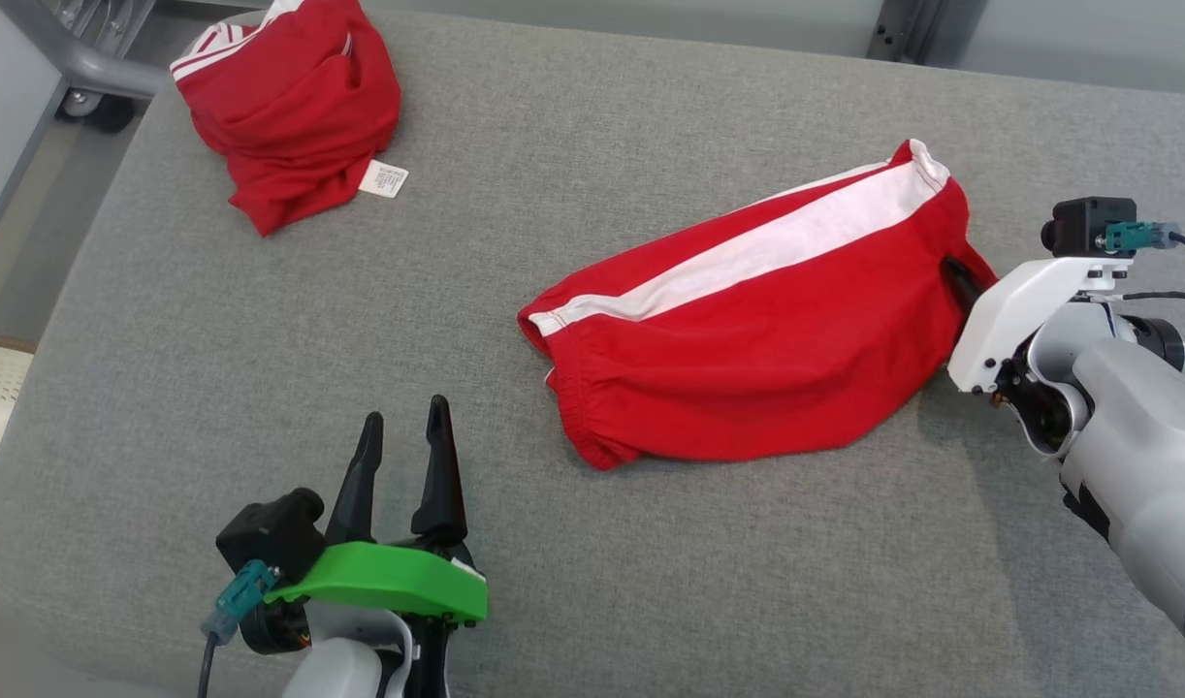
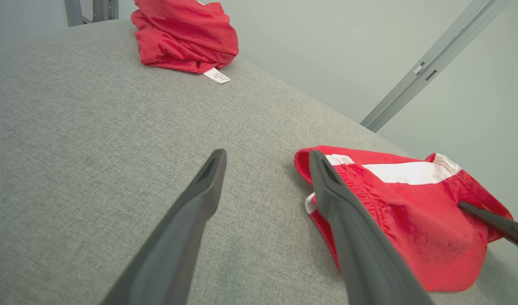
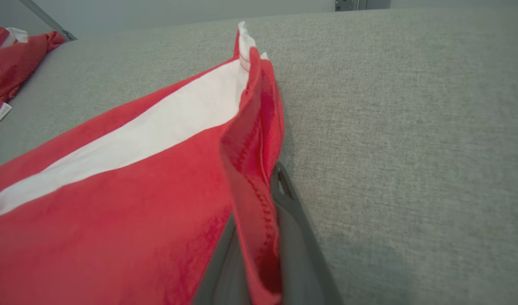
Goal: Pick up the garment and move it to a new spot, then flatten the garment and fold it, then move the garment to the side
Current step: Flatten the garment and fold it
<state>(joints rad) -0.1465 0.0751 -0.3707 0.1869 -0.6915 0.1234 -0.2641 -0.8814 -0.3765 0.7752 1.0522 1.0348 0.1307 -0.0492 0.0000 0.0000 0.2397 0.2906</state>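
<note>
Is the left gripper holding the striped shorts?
No, the left gripper stands open over bare grey cushion, apart from the striped shorts.

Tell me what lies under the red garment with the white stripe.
The garment lies on the grey padded surface. The right gripper is shut on its right hem. Anything beneath the cloth's middle is covered.

Right gripper fingertips buried in the striped garment hem near the surface right edge, crumpled red garment at far left corner cut off at top, label print too small to read
</note>
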